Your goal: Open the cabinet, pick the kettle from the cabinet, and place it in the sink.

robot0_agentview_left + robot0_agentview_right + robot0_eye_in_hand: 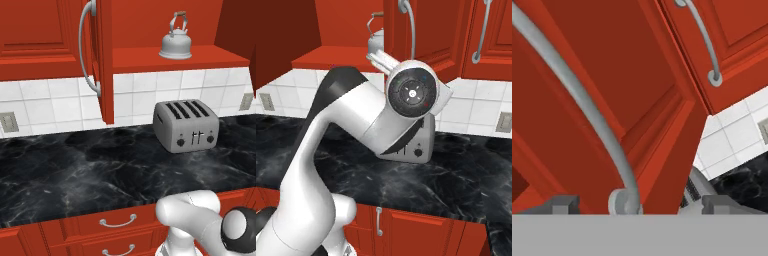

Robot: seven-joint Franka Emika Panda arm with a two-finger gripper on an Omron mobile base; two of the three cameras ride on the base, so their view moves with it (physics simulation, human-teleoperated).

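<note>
- Found cabinet opened: in the left base view its left door swung out edge-on, curved silver handle facing left.
- Judged step 1 of 3 done; picking and placing not yet done.
- Saw kettle untouched, upright on the red shelf inside the cabinet, directly above the toaster on the black counter.
- In the hand view, found gripper with fingers spread wide apart, astride the lower end of a door handle, clamping nothing.
- Spotted no sink; could not tell where it lay.
</note>
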